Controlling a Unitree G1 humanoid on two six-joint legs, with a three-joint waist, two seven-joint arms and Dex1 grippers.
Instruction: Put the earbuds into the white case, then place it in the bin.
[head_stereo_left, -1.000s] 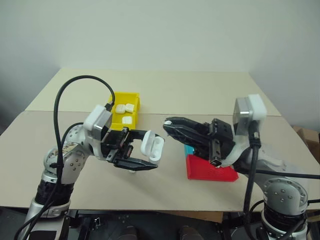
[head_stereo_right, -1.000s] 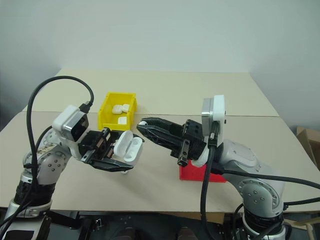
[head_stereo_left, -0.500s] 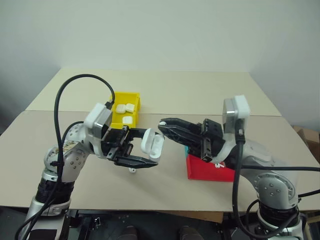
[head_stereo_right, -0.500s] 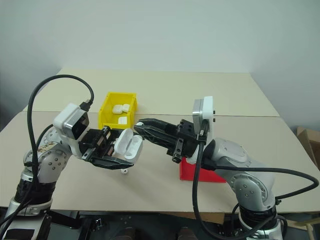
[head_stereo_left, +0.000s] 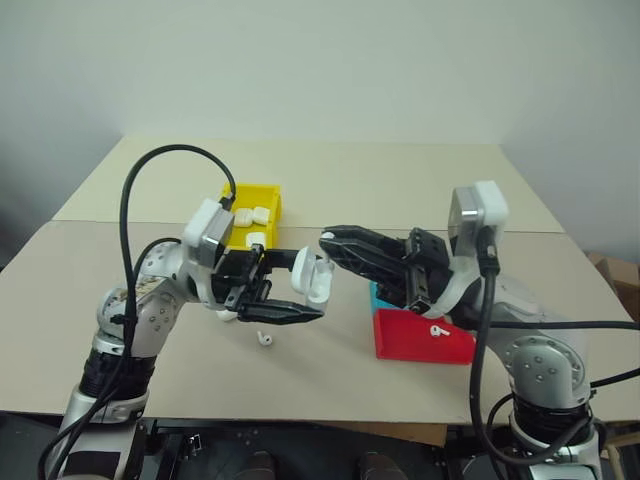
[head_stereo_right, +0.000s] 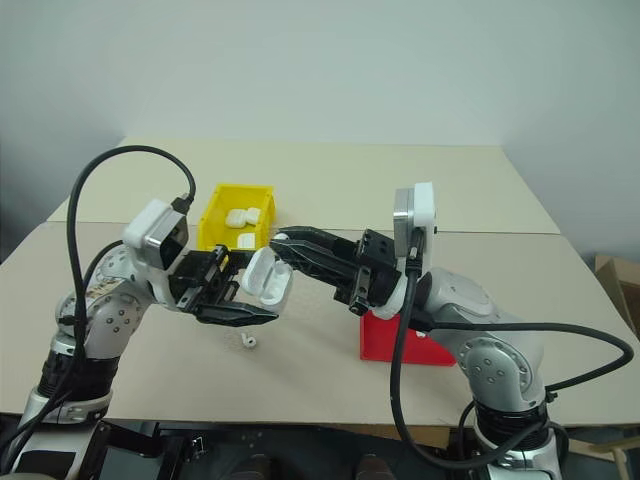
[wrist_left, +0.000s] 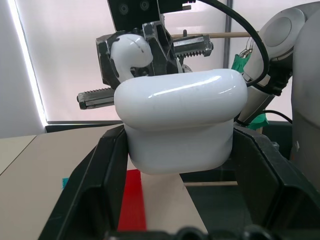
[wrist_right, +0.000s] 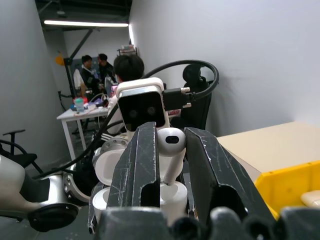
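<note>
Left tool (head_stereo_left: 292, 285) grasping the white case (head_stereo_left: 312, 280), lid flipped open, held in the air above the desk (head_stereo_left: 330, 190) between the two arms. Right tool (head_stereo_left: 332, 240) clenched on one of the earbuds (wrist_right: 170, 138), stem pointing down toward the open well, tip right at the mouth of the case. Best done slowly: line the stem with the empty socket, keep the case steady and its mouth turned toward the incoming bud, lower until seated, only then let go (a glossy bud slips easily, and a tilted entry would likely jam on the rim). A second earbud (head_stereo_left: 266, 339) lying on the desk under the case, to fetch next, and another (head_stereo_left: 434, 331) on the red tray (head_stereo_left: 405, 342). Yellow bin (head_stereo_left: 262, 194) just behind the left arm, already holding several closed cases (head_stereo_left: 252, 214); lid to be closed before dropping this one in
</note>
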